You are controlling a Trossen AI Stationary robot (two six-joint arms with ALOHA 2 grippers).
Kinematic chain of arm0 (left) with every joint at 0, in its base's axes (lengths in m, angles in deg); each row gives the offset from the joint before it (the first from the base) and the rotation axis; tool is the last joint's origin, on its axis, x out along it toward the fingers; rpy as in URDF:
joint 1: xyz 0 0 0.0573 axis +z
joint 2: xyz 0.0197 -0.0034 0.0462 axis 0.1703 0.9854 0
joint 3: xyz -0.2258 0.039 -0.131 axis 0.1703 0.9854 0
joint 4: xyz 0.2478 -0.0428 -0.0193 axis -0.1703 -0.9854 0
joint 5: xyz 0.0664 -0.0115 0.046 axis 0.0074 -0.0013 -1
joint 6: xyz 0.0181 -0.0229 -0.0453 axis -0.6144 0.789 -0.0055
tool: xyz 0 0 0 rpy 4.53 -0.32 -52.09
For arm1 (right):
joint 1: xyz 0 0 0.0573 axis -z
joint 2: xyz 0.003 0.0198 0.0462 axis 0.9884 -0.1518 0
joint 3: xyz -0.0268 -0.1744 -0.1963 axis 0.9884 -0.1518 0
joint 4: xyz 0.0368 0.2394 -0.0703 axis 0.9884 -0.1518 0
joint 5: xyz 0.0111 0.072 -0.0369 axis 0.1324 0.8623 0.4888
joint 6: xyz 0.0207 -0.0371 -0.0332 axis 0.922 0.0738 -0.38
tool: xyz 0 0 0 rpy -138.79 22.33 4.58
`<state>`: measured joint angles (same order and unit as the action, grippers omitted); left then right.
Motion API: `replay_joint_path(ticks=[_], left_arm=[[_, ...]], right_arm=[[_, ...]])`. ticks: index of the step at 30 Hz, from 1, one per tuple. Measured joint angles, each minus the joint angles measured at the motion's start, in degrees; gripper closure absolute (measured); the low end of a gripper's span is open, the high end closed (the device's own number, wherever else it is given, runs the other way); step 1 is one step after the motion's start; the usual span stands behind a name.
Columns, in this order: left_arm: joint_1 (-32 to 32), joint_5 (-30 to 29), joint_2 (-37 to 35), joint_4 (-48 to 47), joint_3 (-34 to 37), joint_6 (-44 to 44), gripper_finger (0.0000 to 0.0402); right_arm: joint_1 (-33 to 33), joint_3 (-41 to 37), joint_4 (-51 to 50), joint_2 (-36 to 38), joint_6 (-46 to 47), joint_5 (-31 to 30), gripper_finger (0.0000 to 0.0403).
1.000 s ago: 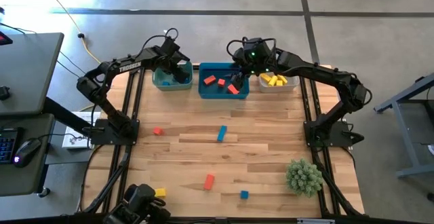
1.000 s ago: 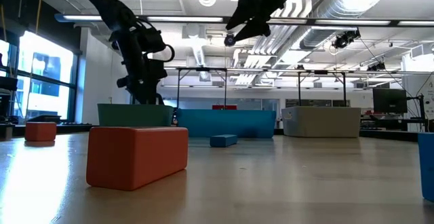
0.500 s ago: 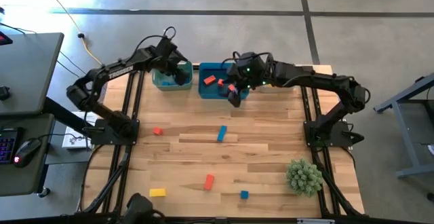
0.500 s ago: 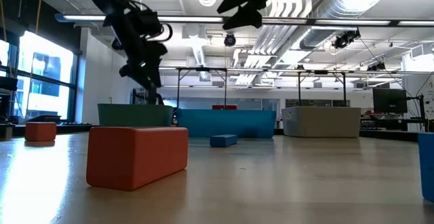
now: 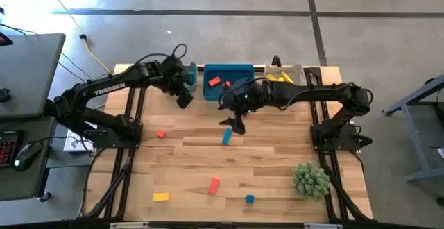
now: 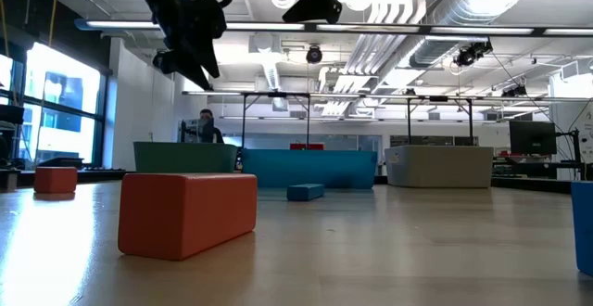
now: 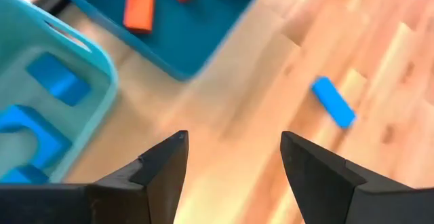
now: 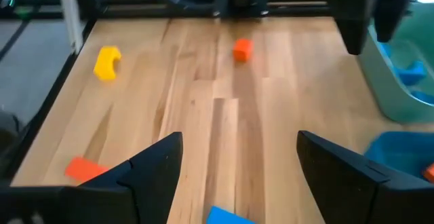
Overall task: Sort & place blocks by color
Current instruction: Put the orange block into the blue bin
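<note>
High view: both my arms sit between drops, nothing held. My right gripper (image 5: 237,123) hangs above centre frame, just in front of the blue bin (image 5: 244,92), fingers spread wide and empty per the right wrist view. My left gripper (image 5: 183,97) is upper left of centre, beside the teal bin (image 5: 191,70), also wide open and empty per the left wrist view.

Sorted so far: red blocks (image 5: 214,82) in the blue bin, yellow blocks (image 5: 282,78) in the grey-white bin (image 5: 295,69) at upper right, blue blocks (image 7: 55,80) in the teal bin.

Loose on the table (image 5: 277,153): blue bar (image 5: 226,137) at centre, red cube (image 5: 161,134) at left, red bar (image 5: 214,185) and yellow bar (image 5: 161,196) lower left, blue cube (image 5: 250,199) at bottom centre.

Step, as I judge it: reaching for the next pick. The blue bar lies nearest my right gripper, so next I'd drop down over it, line the fingers across its narrow side, close, then carry it to the teal bin. The red cube looks like the left gripper's likely target.
</note>
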<state>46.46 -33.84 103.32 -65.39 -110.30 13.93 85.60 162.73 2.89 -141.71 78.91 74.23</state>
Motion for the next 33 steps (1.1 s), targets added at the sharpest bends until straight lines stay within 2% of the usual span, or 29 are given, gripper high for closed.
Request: replay_joint_path(ticks=[10,18,22,33], left_arm=[[-11.94,-1.32,-2.02,-2.40,0.00,14.98,0.0179],[-20.56,-10.42,-2.02,-3.61,0.02,25.47,0.0179],[-22.95,-10.65,-2.02,-4.22,0.02,31.01,0.0179],[-32.02,-11.52,-2.02,-9.52,0.04,43.36,0.0179]], right_arm=[[-4.78,0.00,1.83,-3.86,-9.20,1.14,0.0126],[-9.03,0.00,4.95,-7.08,-16.89,3.19,0.0126],[-11.31,0.00,6.16,-8.90,-19.92,5.25,0.0126],[-15.91,0.00,7.93,-13.40,-28.95,4.78,0.0126]])
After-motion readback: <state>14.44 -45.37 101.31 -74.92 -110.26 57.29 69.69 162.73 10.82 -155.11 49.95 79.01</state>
